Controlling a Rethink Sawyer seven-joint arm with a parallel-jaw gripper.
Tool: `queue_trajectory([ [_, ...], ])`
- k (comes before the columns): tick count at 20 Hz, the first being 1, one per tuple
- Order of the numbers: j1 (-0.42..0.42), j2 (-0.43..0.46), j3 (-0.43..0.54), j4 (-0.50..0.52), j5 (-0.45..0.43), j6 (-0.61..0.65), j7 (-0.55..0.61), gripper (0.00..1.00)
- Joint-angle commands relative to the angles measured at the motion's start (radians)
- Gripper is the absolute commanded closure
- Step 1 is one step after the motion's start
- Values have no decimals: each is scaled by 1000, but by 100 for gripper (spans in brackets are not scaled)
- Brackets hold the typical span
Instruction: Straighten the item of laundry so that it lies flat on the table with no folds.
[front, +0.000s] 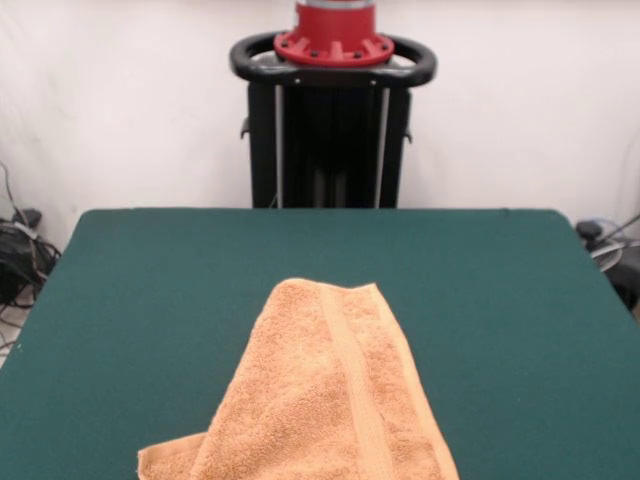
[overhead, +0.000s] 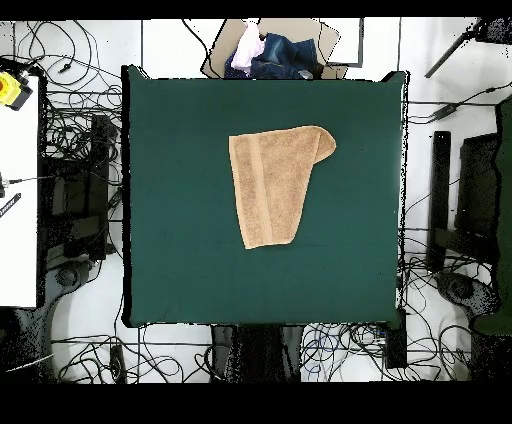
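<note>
- On the green worktop (front: 150, 290), front view: the towel (front: 320, 390) lies toward the near edge, middle of the width. It is folded over itself, narrowing to a rounded end on the far side, with a woven band running along its length and a corner poking out at the near left. No pincer shows; only the pedestal.
- From overhead: the towel (overhead: 272, 185) sits slightly above the worktop's (overhead: 180, 280) centre, one long edge straight, the other slanted by the fold. Again no pincer, so its state is unknown.
- Handling, as I judge: light, limp, fuzzy, not fragile; it should drag rather than slide. Pinch the folded layer's free edge or corner and peel it outward.
</note>
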Motion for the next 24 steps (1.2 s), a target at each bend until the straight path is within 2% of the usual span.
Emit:
queue_trajectory([
  [1, 60, -197, -86, 461, 19, -121, 329, 0],
  [4, 82, -236, -135, 554, 56, -148, 392, 0],
  [8, 107, -284, -196, 684, 79, -246, 467, 0],
  [16, 189, -361, -303, 855, 100, -358, 576, 0],
  [24, 283, -358, -396, 999, 98, -509, 691, 0],
])
